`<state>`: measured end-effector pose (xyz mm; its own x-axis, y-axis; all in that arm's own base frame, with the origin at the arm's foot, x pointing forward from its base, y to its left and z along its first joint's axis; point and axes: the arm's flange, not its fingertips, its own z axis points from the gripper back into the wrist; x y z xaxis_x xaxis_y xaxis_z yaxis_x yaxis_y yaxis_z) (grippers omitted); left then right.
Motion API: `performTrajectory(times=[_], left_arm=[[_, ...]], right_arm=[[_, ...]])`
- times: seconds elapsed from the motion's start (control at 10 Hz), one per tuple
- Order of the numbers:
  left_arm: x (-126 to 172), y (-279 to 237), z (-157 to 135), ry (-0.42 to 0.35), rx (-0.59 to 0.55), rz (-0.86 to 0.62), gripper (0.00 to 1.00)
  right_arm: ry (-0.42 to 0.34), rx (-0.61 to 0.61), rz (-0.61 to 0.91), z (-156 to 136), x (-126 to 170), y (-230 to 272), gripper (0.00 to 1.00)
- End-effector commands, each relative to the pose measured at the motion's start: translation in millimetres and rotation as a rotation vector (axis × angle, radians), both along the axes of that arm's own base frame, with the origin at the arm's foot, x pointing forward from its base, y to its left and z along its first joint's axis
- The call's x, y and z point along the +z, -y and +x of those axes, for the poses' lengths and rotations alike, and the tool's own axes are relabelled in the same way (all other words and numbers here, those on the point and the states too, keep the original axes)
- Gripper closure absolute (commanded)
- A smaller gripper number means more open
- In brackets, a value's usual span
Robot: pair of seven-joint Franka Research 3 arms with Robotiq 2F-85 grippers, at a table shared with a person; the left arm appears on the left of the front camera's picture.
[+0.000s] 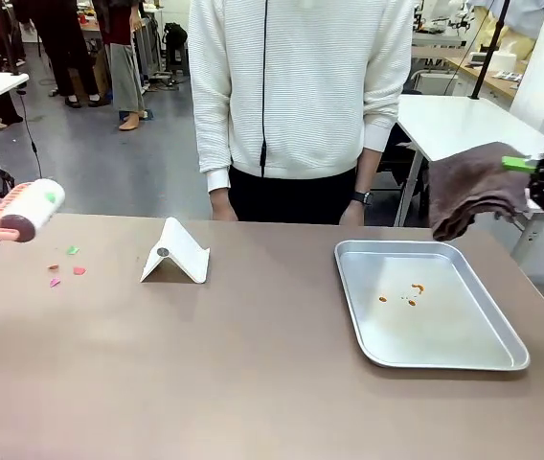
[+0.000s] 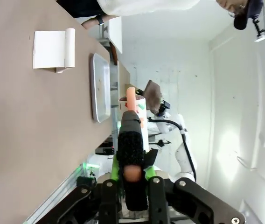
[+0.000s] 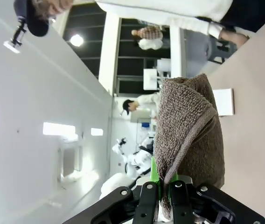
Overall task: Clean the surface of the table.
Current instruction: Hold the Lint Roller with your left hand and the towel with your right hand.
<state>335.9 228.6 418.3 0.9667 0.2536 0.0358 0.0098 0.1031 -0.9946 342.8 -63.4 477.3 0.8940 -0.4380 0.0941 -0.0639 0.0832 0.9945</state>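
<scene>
**As 2 arms hold a roller and a towel in the air, scraps lie on the brown counter**

Seen from between the arms, the counter [image 1: 253, 383] spreads across the whole lower frame. A few small pink and green scraps [image 1: 66, 266] lie near its left end. A white folded stand [image 1: 176, 254] sits just to their right. A silver tray [image 1: 444, 331] with orange smears [image 1: 411, 292] lies toward the right end. A lint roller [image 1: 28, 211] with a pink handle hangs in the air at the far left corner. Off the right end, the right gripper [image 1: 516, 165] holds a brown towel [image 1: 473, 196] that droops clear of the surface. A person in a white top [image 1: 301, 96] stands at the far side.

From the left wrist, the left gripper [image 2: 132, 161] is clamped on the roller's handle, with 1 green pad on each side. The counter runs along the picture's left, carrying the stand and the tray.

From the right wrist, the right gripper's fingers are pinched tight on the towel, which rises in a thick fold from between them. The counter shows at the picture's right.
</scene>
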Motion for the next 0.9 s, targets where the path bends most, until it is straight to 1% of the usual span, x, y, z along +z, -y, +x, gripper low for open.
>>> performTrajectory(times=[0.0,0.1,0.2,0.3,0.4,0.5,0.8], left_arm=[[-6,-27,19,-0.006,-0.019,-0.089,1.00],[-9,-28,23,-0.034,-0.004,-0.096,1.00],[-11,-26,28,-0.044,0.013,-0.104,1.00],[-11,-22,30,-0.029,-0.001,-0.106,1.00],[-11,-15,38,-0.027,-0.025,-0.080,1.00],[-22,-26,28,-0.037,0.000,-0.078,1.00],[-22,-26,28,-0.037,0.000,-0.078,1.00]], right_arm=[[0.000,0.004,0.062,-30,-28,-6,1.00],[-0.001,0.009,0.067,-28,-34,-6,1.00],[-0.003,0.003,0.045,-26,-37,-8,1.00],[-0.021,-0.006,0.039,0,-12,13,1.00],[-0.021,-0.006,0.039,0,-12,13,1.00],[-0.021,-0.006,0.039,0,-12,13,1.00],[-0.021,-0.006,0.039,0,-12,13,1.00]])
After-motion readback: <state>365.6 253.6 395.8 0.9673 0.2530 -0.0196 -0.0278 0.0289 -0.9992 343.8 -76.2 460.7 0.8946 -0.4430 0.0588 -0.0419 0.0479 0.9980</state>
